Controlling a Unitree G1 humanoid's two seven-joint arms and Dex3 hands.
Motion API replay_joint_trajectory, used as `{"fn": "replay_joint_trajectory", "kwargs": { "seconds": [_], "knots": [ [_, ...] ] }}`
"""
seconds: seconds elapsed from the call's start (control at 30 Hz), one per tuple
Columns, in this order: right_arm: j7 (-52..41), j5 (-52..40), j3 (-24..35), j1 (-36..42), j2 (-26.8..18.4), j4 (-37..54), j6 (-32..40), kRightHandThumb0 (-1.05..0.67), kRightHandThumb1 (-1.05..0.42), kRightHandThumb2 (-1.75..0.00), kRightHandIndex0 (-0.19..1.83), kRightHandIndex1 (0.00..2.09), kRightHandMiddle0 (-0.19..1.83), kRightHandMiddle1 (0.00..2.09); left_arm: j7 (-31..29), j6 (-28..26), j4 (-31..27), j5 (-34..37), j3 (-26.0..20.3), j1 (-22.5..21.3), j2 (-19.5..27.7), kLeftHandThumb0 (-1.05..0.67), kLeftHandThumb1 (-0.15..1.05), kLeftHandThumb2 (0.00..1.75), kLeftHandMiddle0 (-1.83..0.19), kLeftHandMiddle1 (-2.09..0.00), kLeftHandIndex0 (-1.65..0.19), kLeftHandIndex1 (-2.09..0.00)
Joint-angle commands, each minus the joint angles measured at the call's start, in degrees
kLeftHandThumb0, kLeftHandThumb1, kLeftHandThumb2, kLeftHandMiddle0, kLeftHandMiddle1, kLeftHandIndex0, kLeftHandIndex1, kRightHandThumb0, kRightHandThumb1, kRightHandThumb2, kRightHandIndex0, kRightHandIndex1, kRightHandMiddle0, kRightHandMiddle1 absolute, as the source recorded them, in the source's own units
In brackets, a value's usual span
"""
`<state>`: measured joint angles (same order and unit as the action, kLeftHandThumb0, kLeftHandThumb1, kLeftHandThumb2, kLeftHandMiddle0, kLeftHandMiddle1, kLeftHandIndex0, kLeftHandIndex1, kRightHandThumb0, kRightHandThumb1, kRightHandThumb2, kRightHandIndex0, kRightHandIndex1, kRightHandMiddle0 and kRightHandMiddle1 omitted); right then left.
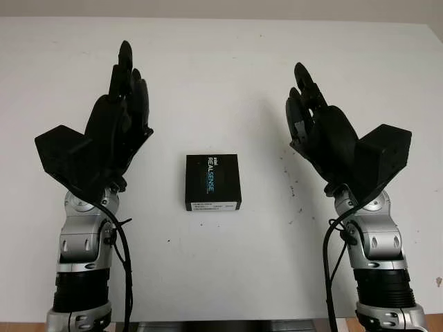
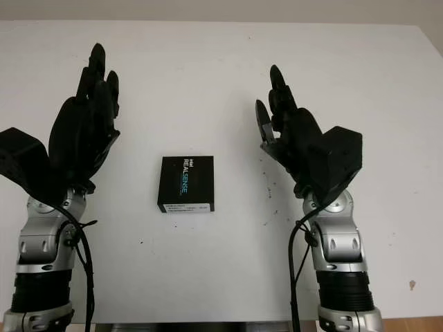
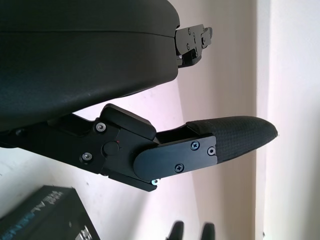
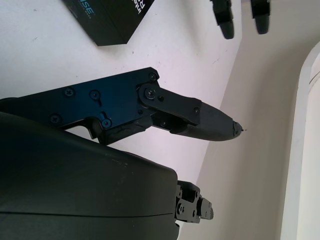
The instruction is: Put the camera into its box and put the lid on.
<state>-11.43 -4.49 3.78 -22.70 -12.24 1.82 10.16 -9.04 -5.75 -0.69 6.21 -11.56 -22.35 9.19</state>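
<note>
You have a white counter [image 1: 228, 76] spreading across the whole scene in front of you, with a few small dark specks scattered on its right half, near your right arm.

Both of your arms come up from the near edge. Your left hand [image 1: 118, 117] is raised above the left side of the counter, open and holding nothing, its fingers pointing away from you toward the far edge. Your right hand [image 1: 315, 121] is raised the same way above the right side, also open and empty, fingers pointing toward the far edge. Neither hand touches the counter or the box; each is well apart from it, one on either side.

Between your two hands, a little nearer to you than their fingertips, sits the black box [image 1: 212, 182]. It lies flat on the counter with its lid on, closed, the printed word "REALSENSE" running along its top and a pale label strip along the side facing you. It is turned slightly, not quite square to the counter's edges. You can see one corner of it in your left wrist view [image 3: 45, 217] and another in your right wrist view [image 4: 112, 17].

You cannot tell from outside whether the camera is in the closed box.
</note>
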Motion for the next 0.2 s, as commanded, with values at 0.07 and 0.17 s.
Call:
{"fn": "replay_joint_trajectory", "kwargs": {
  "seconds": [0.07, 0.17],
  "knots": [
    [1.07, 1.10, -1.14, -0.28, 0.82, 0.29, -0.21, -0.79, -1.05, -0.77, -0.19, 0.00, -0.19, 0.00, -0.01, 1.46, 2.72, 1.41, 0.30, -0.09, -0.36, -0.83, 1.05, 0.71, 0.19, 0.00, 0.19, 0.00],
    [0.72, 0.45, -1.19, -0.05, 1.26, 0.55, -0.18, -0.79, -1.05, -0.76, -0.19, 0.00, -0.19, 0.00, -0.03, 1.42, 3.42, 1.92, 0.55, 0.03, -0.37, -0.84, 1.05, 0.71, 0.19, 0.00, 0.19, 0.00]
  ]
}}
